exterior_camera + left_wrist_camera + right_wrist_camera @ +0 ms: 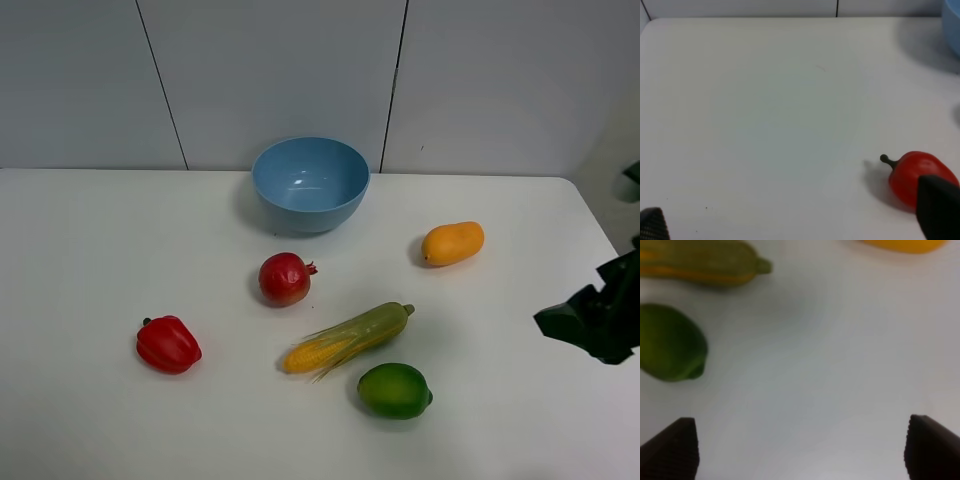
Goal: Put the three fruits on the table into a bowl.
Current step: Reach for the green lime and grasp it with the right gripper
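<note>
The light-blue bowl (310, 183) stands at the back middle of the white table (90, 250). In front of it lies the red pomegranate (286, 279). The orange mango (453, 243) is to the right, and the green lime (395, 390) is near the front. My right gripper (592, 322) hangs at the table's right edge, clear of all the fruit. In the right wrist view this gripper (800, 452) is open over bare table, with the lime (670, 342) and the mango (905, 244) ahead. My left gripper (795, 220) is open and holds nothing.
A corn cob with green husk (348, 338) lies between the pomegranate and the lime. A red bell pepper (168, 344) sits at the front left, close to one left finger (939, 207) in the wrist view. A panelled wall backs the table.
</note>
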Action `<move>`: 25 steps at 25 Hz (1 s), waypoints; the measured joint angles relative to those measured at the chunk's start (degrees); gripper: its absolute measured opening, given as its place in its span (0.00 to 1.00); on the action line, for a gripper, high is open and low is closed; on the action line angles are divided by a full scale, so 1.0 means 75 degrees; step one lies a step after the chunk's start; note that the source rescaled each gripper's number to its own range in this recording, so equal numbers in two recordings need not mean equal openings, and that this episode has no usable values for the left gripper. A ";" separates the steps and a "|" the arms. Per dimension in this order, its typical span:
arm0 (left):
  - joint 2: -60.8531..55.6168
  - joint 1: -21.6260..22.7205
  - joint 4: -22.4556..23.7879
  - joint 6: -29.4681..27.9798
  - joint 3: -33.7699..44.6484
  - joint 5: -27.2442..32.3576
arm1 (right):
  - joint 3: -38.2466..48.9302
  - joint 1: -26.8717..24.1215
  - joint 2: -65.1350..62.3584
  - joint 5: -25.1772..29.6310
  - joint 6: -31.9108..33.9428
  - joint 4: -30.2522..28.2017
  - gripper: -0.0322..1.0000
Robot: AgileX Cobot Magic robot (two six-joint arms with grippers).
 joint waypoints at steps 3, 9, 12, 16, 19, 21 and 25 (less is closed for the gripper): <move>0.0000 0.0000 0.0000 0.0000 0.0000 0.0000 | -0.0411 0.0750 0.1491 0.0001 -0.0274 0.0016 0.55; 0.0000 0.0000 0.0000 0.0000 0.0000 0.0000 | -0.1197 0.2215 0.3814 0.0186 -0.0387 0.0041 0.55; 0.0000 0.0000 0.0000 0.0000 0.0000 0.0000 | -0.1420 0.2719 0.4537 0.0234 -0.0174 0.0041 0.55; 0.0000 0.0000 0.0000 0.0000 0.0000 0.0000 | -0.1721 0.3276 0.5246 0.0259 -0.0122 -0.0075 0.55; 0.0000 0.0000 0.0000 0.0000 0.0000 0.0000 | -0.2044 0.3396 0.5751 0.0550 -0.0039 -0.0099 0.55; 0.0000 0.0000 0.0000 0.0000 0.0000 0.0000 | -0.2153 0.3407 0.6009 0.0758 0.0105 -0.0211 0.55; 0.0000 0.0000 0.0000 0.0000 0.0000 0.0000 | -0.2191 0.3407 0.6215 0.0867 0.0508 -0.0377 0.55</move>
